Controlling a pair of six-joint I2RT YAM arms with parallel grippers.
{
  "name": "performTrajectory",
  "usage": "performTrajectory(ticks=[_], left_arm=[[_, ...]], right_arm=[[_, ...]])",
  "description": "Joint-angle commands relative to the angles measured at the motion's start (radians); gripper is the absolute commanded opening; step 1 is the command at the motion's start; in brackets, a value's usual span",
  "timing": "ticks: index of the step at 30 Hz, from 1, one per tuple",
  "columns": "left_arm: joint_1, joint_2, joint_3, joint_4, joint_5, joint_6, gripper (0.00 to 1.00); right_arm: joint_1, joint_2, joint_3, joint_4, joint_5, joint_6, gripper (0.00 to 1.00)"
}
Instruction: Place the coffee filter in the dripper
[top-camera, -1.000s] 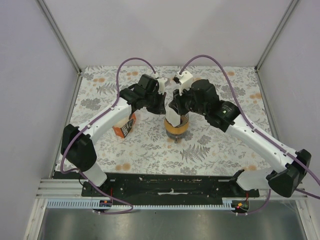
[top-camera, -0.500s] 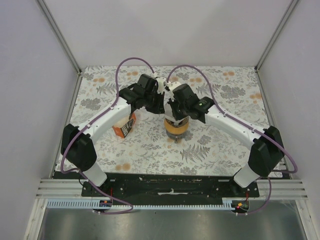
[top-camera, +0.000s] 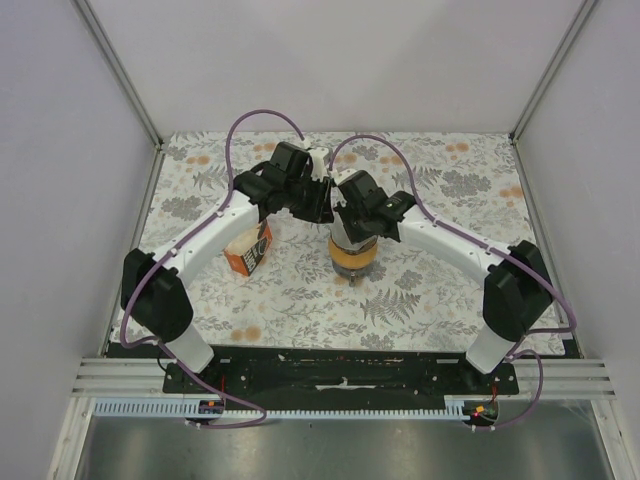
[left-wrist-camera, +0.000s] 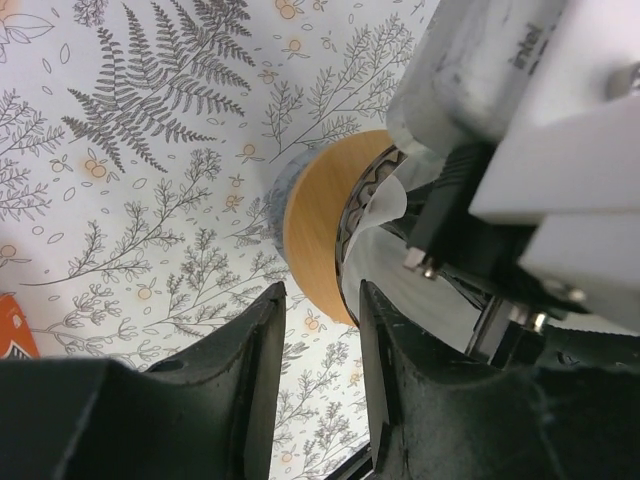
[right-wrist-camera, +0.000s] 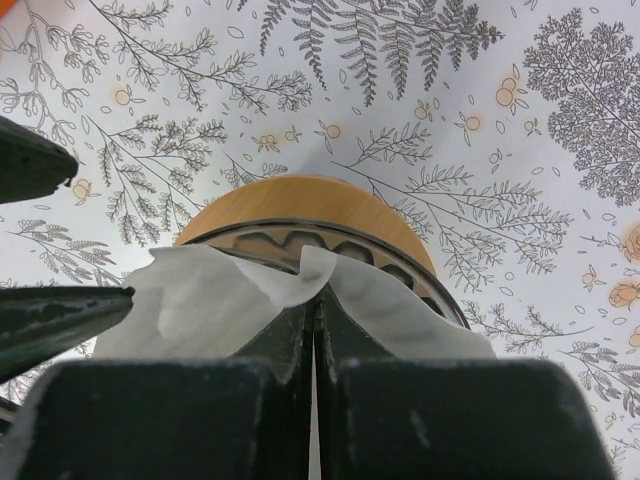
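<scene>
The coffee filter (right-wrist-camera: 200, 300) sits crumpled in the dripper (right-wrist-camera: 370, 255) at frame centre, the right gripper (right-wrist-camera: 313, 300) closed tight and pushed tip-first into it, evidently to seat it, while the left gripper (left-wrist-camera: 320, 300) stands parted, empty, alongside.

One filter (right-wrist-camera: 200, 300), one dripper (right-wrist-camera: 352, 250), one packet (top-camera: 248, 256)
</scene>
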Motion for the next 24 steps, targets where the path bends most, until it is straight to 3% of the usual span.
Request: performTrajectory(ticks=[1, 16, 24], left_arm=[[-0.001, -0.017, 0.043, 0.058, 0.078, -0.043, 0.43], [0.016, -0.029, -0.001, 0.062, 0.097, -0.097, 0.46], [0.018, -0.037, -0.082, 0.079, 0.129, -0.079, 0.59]], right_arm=[[0.02, 0.026, 0.022, -0.023, 0.015, -0.032, 0.0], [0.025, 0.081, -0.021, 0.007, 0.045, 0.012, 0.0], [0.025, 0.097, -0.007, 0.01, 0.021, 0.017, 0.0]])
